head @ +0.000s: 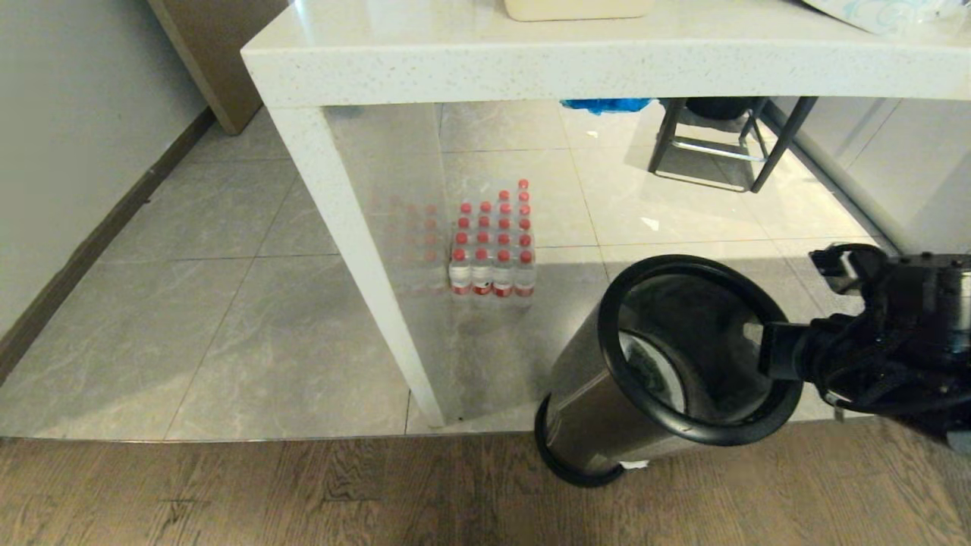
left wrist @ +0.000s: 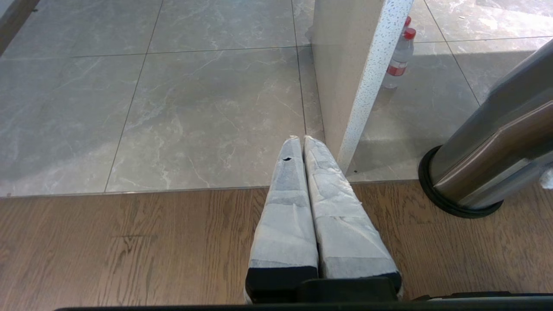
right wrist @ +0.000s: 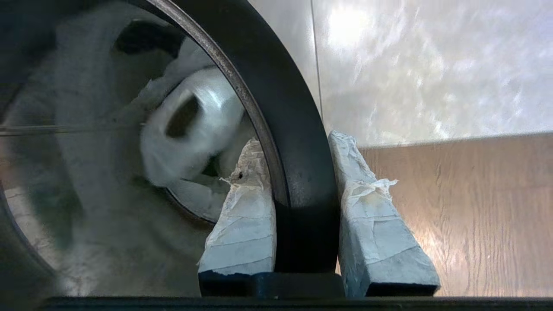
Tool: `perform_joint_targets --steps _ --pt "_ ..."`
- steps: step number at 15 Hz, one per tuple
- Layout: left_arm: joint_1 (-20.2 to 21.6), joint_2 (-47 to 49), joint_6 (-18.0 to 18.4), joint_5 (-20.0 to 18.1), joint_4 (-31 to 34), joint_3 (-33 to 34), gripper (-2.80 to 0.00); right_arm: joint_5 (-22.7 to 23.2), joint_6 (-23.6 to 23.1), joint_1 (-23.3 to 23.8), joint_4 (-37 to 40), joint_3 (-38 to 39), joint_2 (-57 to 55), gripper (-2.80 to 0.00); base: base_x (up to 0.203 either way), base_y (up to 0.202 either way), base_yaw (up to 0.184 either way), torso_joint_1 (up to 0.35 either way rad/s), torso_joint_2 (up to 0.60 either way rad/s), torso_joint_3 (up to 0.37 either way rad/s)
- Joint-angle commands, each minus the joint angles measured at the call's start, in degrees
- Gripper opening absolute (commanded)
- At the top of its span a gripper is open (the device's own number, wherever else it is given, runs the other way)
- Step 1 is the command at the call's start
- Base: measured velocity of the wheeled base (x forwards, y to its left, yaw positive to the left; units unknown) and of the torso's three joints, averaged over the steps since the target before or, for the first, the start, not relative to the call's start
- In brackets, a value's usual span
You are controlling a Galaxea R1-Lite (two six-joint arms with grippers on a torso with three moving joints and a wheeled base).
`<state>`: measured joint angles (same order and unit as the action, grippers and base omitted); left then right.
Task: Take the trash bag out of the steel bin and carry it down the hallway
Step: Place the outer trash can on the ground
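Observation:
The steel bin point(head: 584, 402) stands tilted at the edge of the wood floor, its black rim point(head: 683, 265) turned toward me. My right gripper point(head: 762, 345) is shut on the near right part of that rim. One finger is inside the bin and the other outside point(right wrist: 296, 142). The trash bag point(right wrist: 190, 129) lies inside as a white crumpled mass, and a bit of its green print point(head: 648, 371) shows through the mouth. My left gripper point(left wrist: 300, 139) hangs shut and empty over the floor to the left of the bin point(left wrist: 497, 160).
A white stone table leg point(head: 356, 250) stands just left of the bin. A pack of red-capped water bottles point(head: 493, 243) sits under the table. Farther back are a black-legged stool point(head: 713, 144) and a blue bag point(head: 607, 105). A wall runs along the left.

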<state>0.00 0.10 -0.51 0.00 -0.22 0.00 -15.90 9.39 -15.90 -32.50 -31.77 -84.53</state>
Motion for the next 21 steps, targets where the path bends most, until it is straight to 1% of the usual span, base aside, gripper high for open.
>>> perform_joint_targets --steps 1,4,7,9,11,13,14,16,17,18,19,21 --pt "0.00 -0.01 -0.02 0.00 -0.04 0.00 -2.80 -0.46 0.04 -0.01 1.39 1.50 10.48 -2.80 0.000 0.000 0.000 0.000 0.00 0.000" --pt "0.00 -0.01 -0.02 0.00 -0.04 0.00 -2.80 -2.81 -0.60 0.01 3.93 1.99 16.61 -2.80 0.000 0.000 0.000 0.000 0.00 0.000" --pt "0.00 -0.01 -0.02 0.00 -0.04 0.00 -2.80 -3.82 -1.19 0.16 9.22 2.06 20.80 -2.80 0.000 0.000 0.000 0.000 0.00 0.000" --pt "0.00 -0.01 -0.02 0.00 -0.04 0.00 -2.80 -7.60 -0.39 2.93 13.55 2.24 22.48 -2.80 0.000 0.000 0.000 0.000 0.00 0.000" --pt "0.00 -0.01 -0.02 0.00 -0.04 0.00 -2.80 -10.66 0.23 6.50 14.47 1.64 23.13 -2.80 0.000 0.000 0.000 0.000 0.00 0.000" --pt "0.00 -0.01 -0.02 0.00 -0.04 0.00 -2.80 -11.34 0.54 10.58 16.49 -0.80 24.61 -2.80 0.000 0.000 0.000 0.000 0.00 0.000" --pt "0.00 -0.01 -0.02 0.00 -0.04 0.00 -2.80 -11.59 0.90 12.20 19.76 -3.05 25.15 -2.80 0.000 0.000 0.000 0.000 0.00 0.000" --pt "0.00 -0.01 -0.02 0.00 -0.04 0.00 -2.80 -11.77 4.28 14.24 26.83 -8.37 26.10 -2.80 0.000 0.000 0.000 0.000 0.00 0.000" --pt "0.00 -0.01 -0.02 0.00 -0.04 0.00 -2.80 -11.87 7.55 15.39 32.09 -10.99 26.24 -2.80 0.000 0.000 0.000 0.000 0.00 0.000" --pt "0.00 -0.01 -0.02 0.00 -0.04 0.00 -2.80 -11.92 11.03 17.53 36.92 -12.14 25.72 -2.80 0.000 0.000 0.000 0.000 0.00 0.000" --pt "0.00 -0.01 -0.02 0.00 -0.04 0.00 -2.80 -11.99 13.30 19.41 39.29 -12.37 23.90 -2.80 0.000 0.000 0.000 0.000 0.00 0.000" --pt "0.00 -0.01 -0.02 0.00 -0.04 0.00 -2.80 -12.04 17.99 23.60 40.45 -12.55 18.91 -2.80 0.000 0.000 0.000 0.000 0.00 0.000"
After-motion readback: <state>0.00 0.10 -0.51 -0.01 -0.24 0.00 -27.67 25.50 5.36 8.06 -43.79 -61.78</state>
